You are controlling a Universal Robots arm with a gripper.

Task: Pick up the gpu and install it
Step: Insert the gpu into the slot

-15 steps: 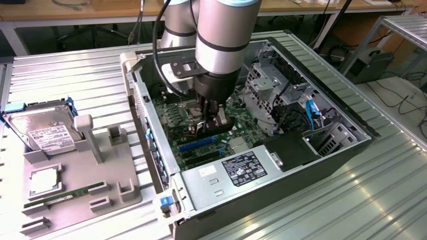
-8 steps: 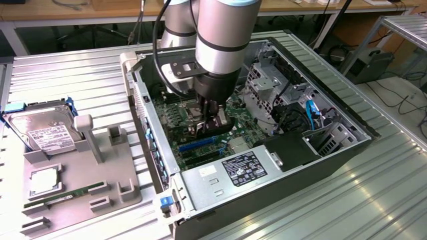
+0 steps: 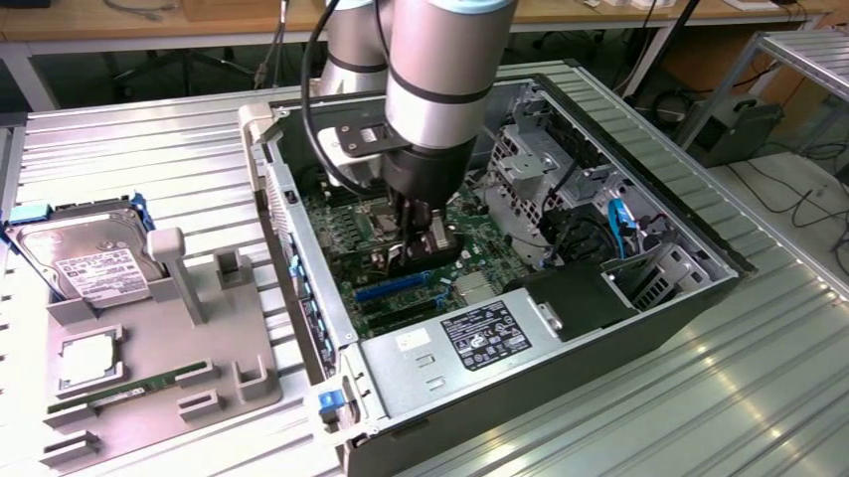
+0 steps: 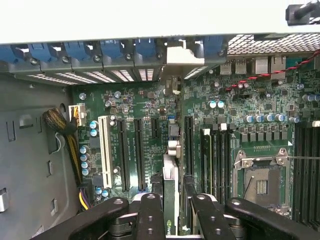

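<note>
Gpu [image 4: 169, 222] sits pinched edge-on between the two fingers [image 4: 150, 215] of the gripper [image 4: 174, 200], held inside the open computer case [image 3: 285, 199] at the exterior frame's centre, just over the black expansion slots [image 4: 189, 145] of the motherboard [image 4: 150, 100]. Installing looks under way. Seating it seems to call for card and slot aligned and a straight push down. A hard drive [image 3: 86, 263] lies far left.

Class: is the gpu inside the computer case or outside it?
Inside: the gripper holds the gpu on edge over the motherboard slots. Fully seated: cannot tell.
</note>
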